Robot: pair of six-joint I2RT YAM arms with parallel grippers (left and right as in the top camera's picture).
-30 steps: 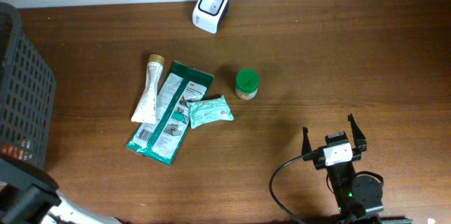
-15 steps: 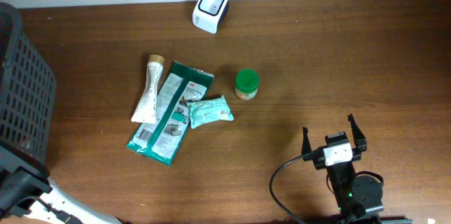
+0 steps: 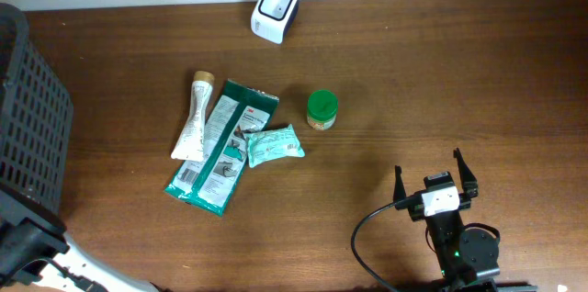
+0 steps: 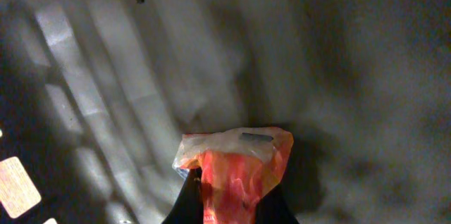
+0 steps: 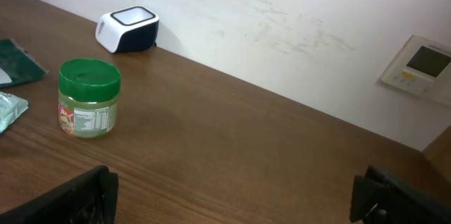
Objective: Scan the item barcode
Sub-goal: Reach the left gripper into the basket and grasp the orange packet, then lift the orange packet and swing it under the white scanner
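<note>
Item: orange-red plastic packet (image 4: 236, 160), clamped in left claw (image 4: 229, 204), apparently inside basket (image 3: 28, 108). Right claw (image 3: 428, 168) spread, idle. Step: pickup. Next: lift out, present barcode to scanner (image 3: 275, 10).

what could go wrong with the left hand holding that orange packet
1. The left hand pinches the packet by one end of its thin film, so it may slip when lifted.
2. No barcode shows on the packet in this dark view, so the wrong face may end up toward the scanner.
3. The packet seems to lie inside the basket, whose walls could snag it on the way out.
</note>
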